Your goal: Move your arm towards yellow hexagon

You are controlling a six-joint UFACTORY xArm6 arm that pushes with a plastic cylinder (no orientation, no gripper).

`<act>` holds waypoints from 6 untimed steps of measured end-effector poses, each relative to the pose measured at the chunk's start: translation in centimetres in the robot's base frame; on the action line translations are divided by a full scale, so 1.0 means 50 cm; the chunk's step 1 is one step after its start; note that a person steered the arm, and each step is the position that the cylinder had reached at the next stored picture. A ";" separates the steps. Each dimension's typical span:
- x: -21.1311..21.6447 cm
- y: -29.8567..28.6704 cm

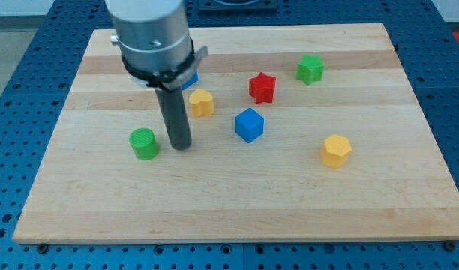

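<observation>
The yellow hexagon (336,150) lies at the right of the wooden board (237,202). My tip (182,145) rests on the board at the left of centre, far to the left of the yellow hexagon. A green round block (144,143) sits just left of my tip. A second yellow block (202,102) lies just above and right of my tip, beside the rod.
A blue cube (249,124) lies between my tip and the yellow hexagon. A red star (262,87) and a green star (310,69) sit towards the view's top right. A blue block (190,78) is mostly hidden behind the arm's grey body.
</observation>
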State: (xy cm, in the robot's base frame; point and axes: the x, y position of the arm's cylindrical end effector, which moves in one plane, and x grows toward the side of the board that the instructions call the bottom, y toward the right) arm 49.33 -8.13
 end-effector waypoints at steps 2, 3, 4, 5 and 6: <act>0.060 0.056; 0.099 0.166; 0.108 0.327; 0.108 0.461; 0.107 0.498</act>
State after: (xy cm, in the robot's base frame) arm 54.70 16.78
